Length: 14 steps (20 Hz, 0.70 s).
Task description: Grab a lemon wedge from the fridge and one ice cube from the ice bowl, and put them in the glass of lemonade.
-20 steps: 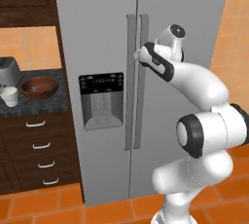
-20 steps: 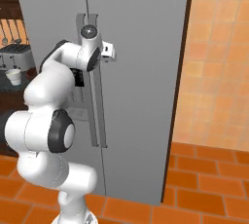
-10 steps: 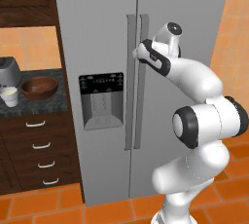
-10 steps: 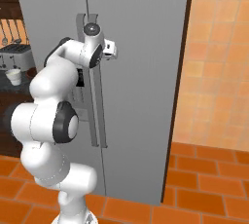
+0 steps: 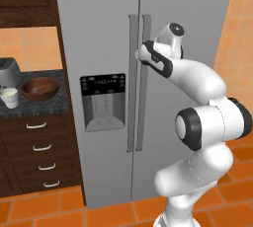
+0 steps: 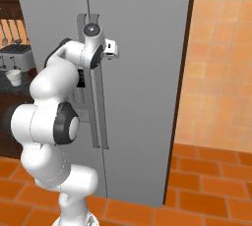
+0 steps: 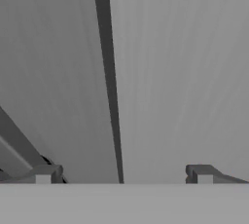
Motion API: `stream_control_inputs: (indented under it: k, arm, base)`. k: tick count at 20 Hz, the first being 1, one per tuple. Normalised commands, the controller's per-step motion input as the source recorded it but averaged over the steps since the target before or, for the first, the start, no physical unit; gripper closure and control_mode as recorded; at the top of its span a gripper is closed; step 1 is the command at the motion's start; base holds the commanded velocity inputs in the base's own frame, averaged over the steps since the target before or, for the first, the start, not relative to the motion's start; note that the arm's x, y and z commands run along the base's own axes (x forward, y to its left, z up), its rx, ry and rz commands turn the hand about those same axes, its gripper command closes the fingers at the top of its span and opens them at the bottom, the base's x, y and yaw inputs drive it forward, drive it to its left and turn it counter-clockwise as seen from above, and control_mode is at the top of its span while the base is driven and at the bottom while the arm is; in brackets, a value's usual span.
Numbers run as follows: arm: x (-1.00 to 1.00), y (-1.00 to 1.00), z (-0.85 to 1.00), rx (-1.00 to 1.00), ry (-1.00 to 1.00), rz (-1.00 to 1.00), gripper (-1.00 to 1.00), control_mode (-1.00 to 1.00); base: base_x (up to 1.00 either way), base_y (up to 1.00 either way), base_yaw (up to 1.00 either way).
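Hand view — pincer (image 7: 121, 174) spread, now closer to fridge (image 7: 170, 72) door seam.

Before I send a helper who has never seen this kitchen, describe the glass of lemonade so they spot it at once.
Start at the tall grey fridge and look left to the dark counter above the drawers. The glass of lemonade stands near its front, left of the wooden ice bowl. It is the small whitish cup, much narrower than the reddish-brown bowl.

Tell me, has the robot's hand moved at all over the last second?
Yes. In the left base view the hand has crept leftward, closing on the right-door handle of the fridge; the fridge itself sits unchanged.
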Motion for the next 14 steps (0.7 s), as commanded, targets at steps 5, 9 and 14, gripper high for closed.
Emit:
stream_control_inputs:
  k: [5, 9, 14]
  arm:
    - [0.44, 0.04, -0.02, 0.00, 0.00, 0.00, -1.00, -1.00]
    - [0.69, 0.14, -0.08, -0.01, 0.00, -0.03, -1.00, -1.00]
    - [0.35, 0.12, -0.15, 0.00, -0.11, -0.09, -1.00, -1.00]
  base:
    - [0.00, 0.00, 0.00]
    - [0.00, 0.00, 0.00]
    - [0.00, 0.00, 0.00]
